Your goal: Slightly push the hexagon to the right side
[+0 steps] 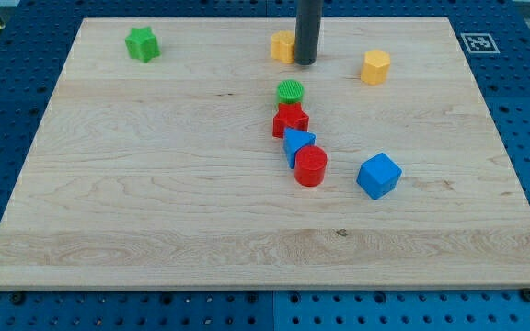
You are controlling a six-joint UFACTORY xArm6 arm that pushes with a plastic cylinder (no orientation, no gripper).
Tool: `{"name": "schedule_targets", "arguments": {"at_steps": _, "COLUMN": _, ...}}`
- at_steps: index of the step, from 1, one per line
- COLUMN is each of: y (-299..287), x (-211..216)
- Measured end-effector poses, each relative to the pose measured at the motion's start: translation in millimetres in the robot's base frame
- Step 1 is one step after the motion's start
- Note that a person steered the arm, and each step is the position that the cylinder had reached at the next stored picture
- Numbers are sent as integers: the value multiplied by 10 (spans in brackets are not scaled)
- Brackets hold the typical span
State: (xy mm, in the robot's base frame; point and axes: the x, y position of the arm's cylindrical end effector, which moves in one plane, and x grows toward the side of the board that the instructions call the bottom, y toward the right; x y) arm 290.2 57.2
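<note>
The yellow hexagon (375, 67) sits near the view's top, right of centre, on the wooden board (155, 211). My tip (305, 62) is at the view's top centre, well to the left of the hexagon and apart from it. It stands right against the right side of another yellow block (282, 46), whose shape is partly hidden by the rod.
A green star (142, 43) lies at the top left. Below my tip, a green cylinder (290, 92), a red star (291, 119), a blue triangle (297, 143) and a red cylinder (310, 166) form a line. A blue cube (379, 176) lies to their right.
</note>
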Motion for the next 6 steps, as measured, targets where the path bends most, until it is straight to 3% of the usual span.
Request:
{"name": "schedule_targets", "arguments": {"at_steps": 3, "y": 140, "x": 11}}
{"name": "schedule_targets", "arguments": {"at_steps": 6, "y": 975, "x": 576}}
